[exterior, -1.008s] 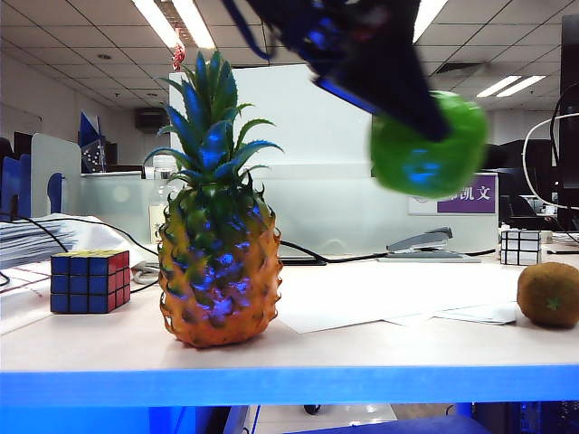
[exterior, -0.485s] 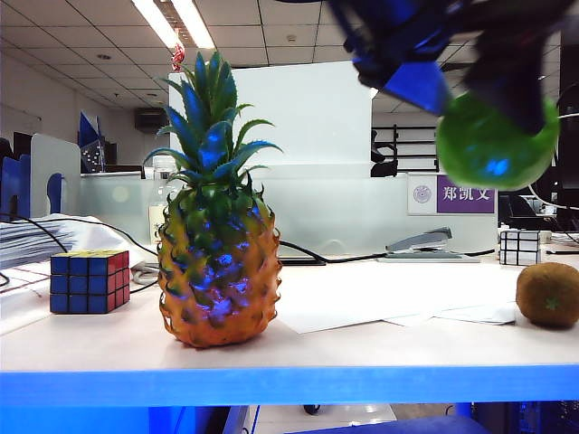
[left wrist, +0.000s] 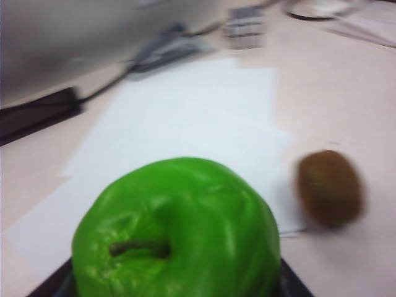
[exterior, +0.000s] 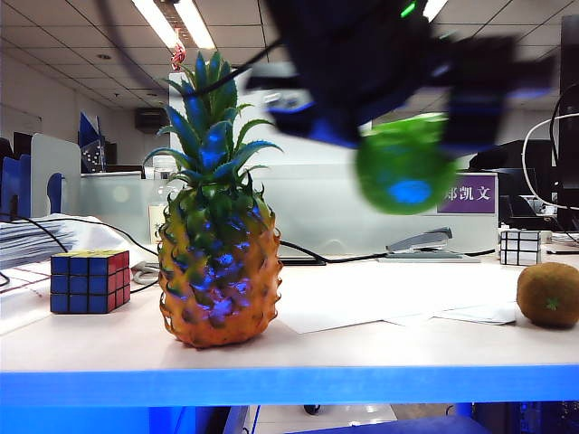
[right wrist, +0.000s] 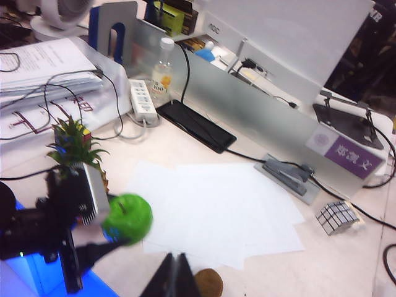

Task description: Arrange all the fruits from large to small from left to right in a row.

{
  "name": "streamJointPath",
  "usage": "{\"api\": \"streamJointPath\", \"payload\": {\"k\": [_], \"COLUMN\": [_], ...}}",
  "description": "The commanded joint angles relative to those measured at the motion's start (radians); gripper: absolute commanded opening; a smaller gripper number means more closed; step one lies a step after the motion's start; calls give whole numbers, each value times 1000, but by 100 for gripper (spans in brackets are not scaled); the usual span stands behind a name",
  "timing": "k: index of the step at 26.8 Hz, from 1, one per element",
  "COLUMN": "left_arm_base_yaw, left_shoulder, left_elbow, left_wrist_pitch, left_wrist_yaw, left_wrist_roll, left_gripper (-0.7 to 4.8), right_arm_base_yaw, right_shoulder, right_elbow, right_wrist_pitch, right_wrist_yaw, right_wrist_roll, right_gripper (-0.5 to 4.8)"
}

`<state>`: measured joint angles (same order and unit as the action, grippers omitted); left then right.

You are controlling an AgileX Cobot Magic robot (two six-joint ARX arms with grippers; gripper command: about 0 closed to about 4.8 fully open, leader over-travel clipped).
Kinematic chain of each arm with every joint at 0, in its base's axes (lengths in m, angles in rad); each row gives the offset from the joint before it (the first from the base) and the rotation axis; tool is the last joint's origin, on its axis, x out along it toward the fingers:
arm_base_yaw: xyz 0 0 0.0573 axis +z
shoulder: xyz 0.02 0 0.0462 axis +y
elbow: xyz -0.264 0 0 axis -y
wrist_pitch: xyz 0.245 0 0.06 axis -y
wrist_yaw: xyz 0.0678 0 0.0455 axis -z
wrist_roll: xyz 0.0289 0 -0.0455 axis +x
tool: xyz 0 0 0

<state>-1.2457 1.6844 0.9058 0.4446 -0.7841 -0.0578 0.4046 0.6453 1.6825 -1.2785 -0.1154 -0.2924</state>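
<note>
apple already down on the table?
No: in the exterior view the apple hangs in the left hand, high above the table, between pineapple and kiwi.

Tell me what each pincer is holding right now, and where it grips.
Left pincer holds the green apple by its sides, in the air, stem toward its wrist camera. Right pincer is shut on nothing.

Left pincer (exterior: 404,136) aloft, gripping (blurred); right pincer (right wrist: 176,275) closed, raised

Left gripper (exterior: 407,136) swings apple (exterior: 404,165) back leftward and lower (blurred), nearer pineapple (exterior: 219,271).
</note>
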Motion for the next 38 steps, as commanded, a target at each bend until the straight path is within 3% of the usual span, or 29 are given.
{"api": "streamJointPath", "payload": {"k": [1,6,9,15,18,23,29,38], "left_arm_base_yaw": [11,6,21,51,53,74,76,74], "left_shoulder": [25,116,159,274,280,280,280,280], "left_elbow": [-8,-8,-8,-6,-6,-6,-6,-2], "left_wrist_pitch": [111,208,218,289,301,303,281,269], "left_wrist_yaw": [-71,-69,-95,-87,-80,13,16,89], "left_wrist_roll": [-16,-54,-145,-222,-231,-242,-241,-241], "left_gripper": [-6,-6,-6,-6,-6,-6,-6,-6], "right_arm_base_yaw": [2,3,3,2,2,2,2,2], "right_shoulder": [-1,-1,-1,0,1,3,5,29], "right_elbow": [3,3,3,3,3,3,-2,-67], "right_wrist_pitch": [-1,3,3,4,3,5,-19,-104], "right_wrist_yaw": [9,9,9,9,10,10,62,27], "right_wrist_roll": [5,5,5,5,5,5,5,61], "right_gripper": [-8,-8,-8,-8,-8,-8,-8,-8]}}
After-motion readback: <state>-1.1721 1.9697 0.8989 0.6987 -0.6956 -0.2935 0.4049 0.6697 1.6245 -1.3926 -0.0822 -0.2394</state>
